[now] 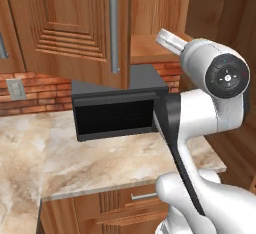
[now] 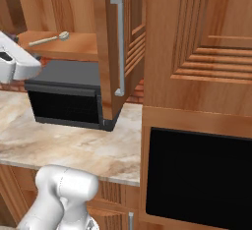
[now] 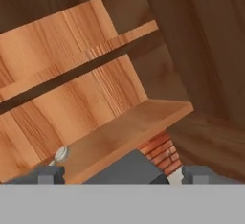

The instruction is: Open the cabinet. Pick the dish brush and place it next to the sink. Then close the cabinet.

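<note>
With the door swung wide, the reach for the brush is the step in hand.
Cabinet: the wide brown wooden wall cabinet (image 2: 162, 42) stands open; its right door with the long silver bar handle (image 2: 118, 47) is turned edge-on in the right base view, so the lower shelf (image 2: 74, 47) is free to enter.
Brush: the small pale beige dish brush with a rounded end (image 2: 49, 39) lies flat on that shelf, towards its front, head pointing to the open door.
Pincer: the two-finger gripper (image 3: 117, 174) has its dark tips spread wide with nothing between them, aimed at the shelf edge.
Approach, as I judge it: come in level above the shelf board, line the tips across the thin handle, not along it.
Hazards: the black microwave (image 1: 120, 110) sits just below the shelf, and the open door stands beside the path.
Grip: close low on the handle, since so slight a thing could roll.
</note>
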